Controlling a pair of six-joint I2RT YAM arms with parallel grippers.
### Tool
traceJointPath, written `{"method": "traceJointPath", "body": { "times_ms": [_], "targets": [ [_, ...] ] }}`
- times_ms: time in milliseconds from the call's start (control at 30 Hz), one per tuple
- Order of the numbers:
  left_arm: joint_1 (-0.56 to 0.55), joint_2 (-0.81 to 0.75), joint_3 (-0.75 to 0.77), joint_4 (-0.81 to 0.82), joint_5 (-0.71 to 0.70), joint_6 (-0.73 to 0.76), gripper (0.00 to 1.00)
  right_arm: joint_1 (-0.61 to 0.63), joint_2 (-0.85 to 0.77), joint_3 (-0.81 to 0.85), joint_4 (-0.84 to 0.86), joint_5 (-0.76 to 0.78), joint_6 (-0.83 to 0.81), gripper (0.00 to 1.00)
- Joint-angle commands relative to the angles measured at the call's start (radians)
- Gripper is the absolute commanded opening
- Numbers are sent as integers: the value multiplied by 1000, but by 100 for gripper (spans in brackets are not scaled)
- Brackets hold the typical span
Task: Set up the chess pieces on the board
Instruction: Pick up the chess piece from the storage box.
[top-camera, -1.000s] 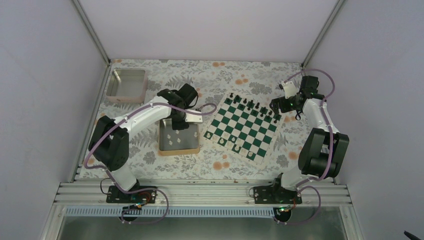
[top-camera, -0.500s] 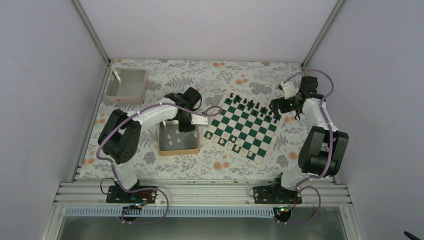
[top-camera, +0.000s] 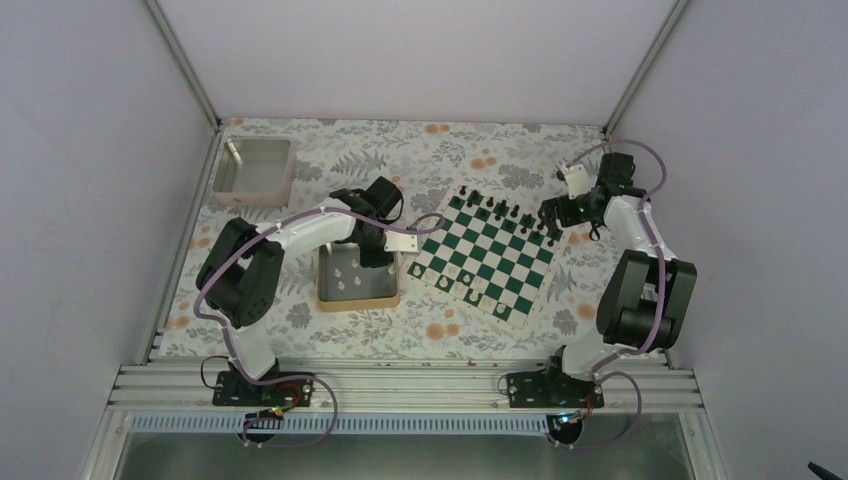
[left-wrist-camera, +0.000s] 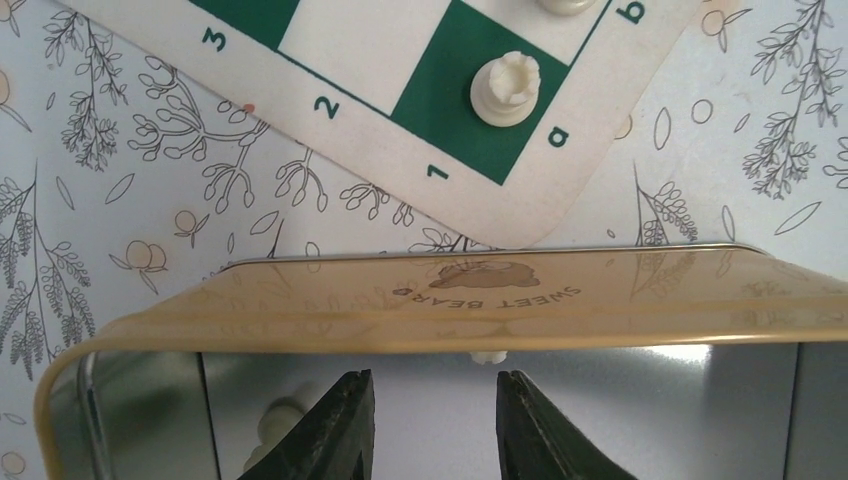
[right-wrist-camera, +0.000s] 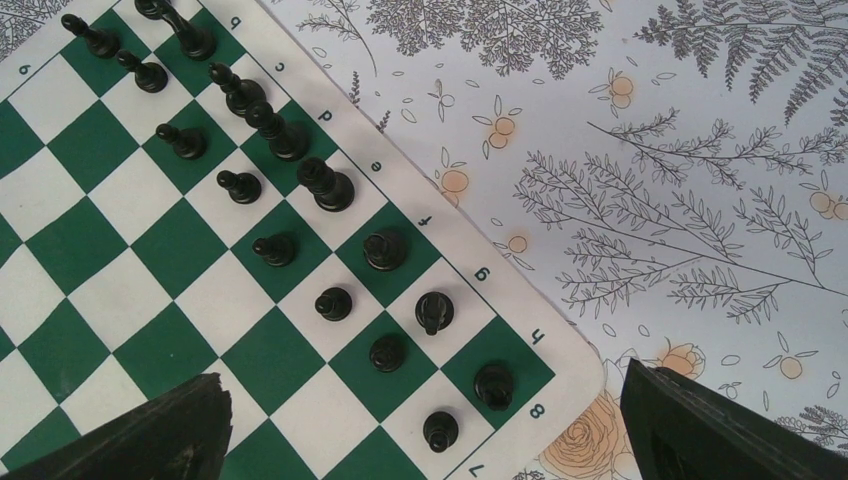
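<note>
The green and white board (top-camera: 487, 256) lies right of centre, with black pieces along its far edge and several white chess pieces (top-camera: 441, 281) along its near left edge. In the left wrist view a white rook (left-wrist-camera: 505, 88) stands on the a1 corner square of the board (left-wrist-camera: 340, 45). My left gripper (top-camera: 376, 258) is open and empty (left-wrist-camera: 430, 425), low inside the gold-rimmed tin. One white piece (left-wrist-camera: 283, 422) lies just beside its left finger. Another (left-wrist-camera: 490, 354) peeks from under the rim. My right gripper (top-camera: 548, 212) is wide open and empty above the board's far right corner (right-wrist-camera: 430, 445).
The gold-rimmed tin (top-camera: 358, 300) sits left of the board with loose white pieces inside; its rim (left-wrist-camera: 450, 300) crosses the left wrist view. A pinkish tray (top-camera: 253, 170) stands at the back left. Black pieces (right-wrist-camera: 325, 185) fill the board's two far rows.
My left arm swung right, and its gripper now sits over the tin's right side near the board's corner. The right arm has barely moved.
</note>
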Motion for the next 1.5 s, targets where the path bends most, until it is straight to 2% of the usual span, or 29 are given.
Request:
{"method": "traceJointPath", "body": {
  "times_ms": [0, 700, 1100, 1300, 1467],
  "targets": [
    [1, 4, -6, -7, 55, 19, 32, -12, 14, 9, 3, 8, -12, 100],
    [-5, 29, -19, 22, 92, 5, 33, -11, 13, 9, 2, 14, -10, 100],
    [-4, -30, -94, 124, 114, -23, 33, -11, 18, 13, 2, 20, -6, 100],
    [-2, -30, -84, 139, 136, -29, 32, -11, 19, 7, 6, 24, -8, 100],
    [-2, -17, -92, 135, 132, -25, 27, -12, 18, 12, 7, 30, -9, 100]
  ]
}}
